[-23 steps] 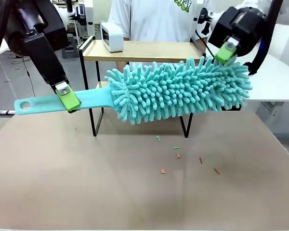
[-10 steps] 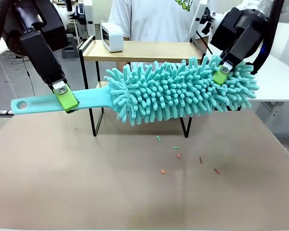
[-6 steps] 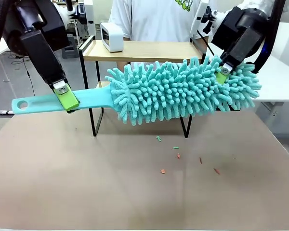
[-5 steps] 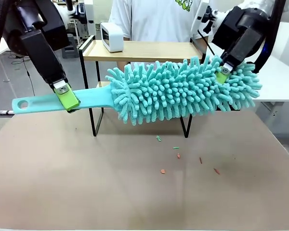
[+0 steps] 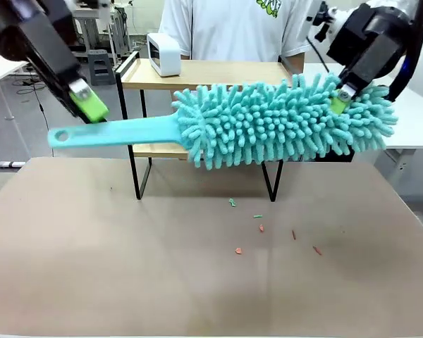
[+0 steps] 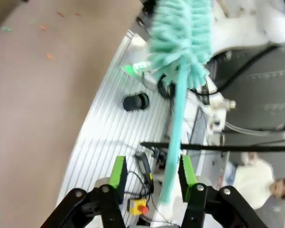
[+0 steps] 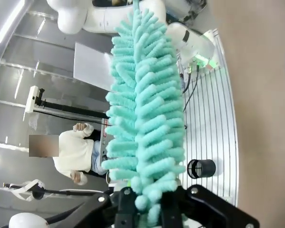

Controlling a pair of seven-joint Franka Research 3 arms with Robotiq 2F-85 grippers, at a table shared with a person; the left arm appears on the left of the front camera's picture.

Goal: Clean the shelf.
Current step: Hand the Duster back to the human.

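A teal fluffy duster hangs level in front of the shelf, a two-board rack in a black frame. My right gripper is shut on the far right end of the duster's head; in the right wrist view the duster's head runs up from between the shut fingers of the right gripper. My left gripper stands open just above the handle, apart from it. In the left wrist view the handle passes between the spread pads of the left gripper, close to the right pad.
A white box-like device stands on the shelf's top board. A person in a white shirt stands behind the shelf. Small orange and green crumbs lie on the brown table in front of the shelf's legs.
My left gripper has opened, let go of the handle and risen up and to the left. The duster has shifted right and slightly up with my right gripper, which has closed on its head.
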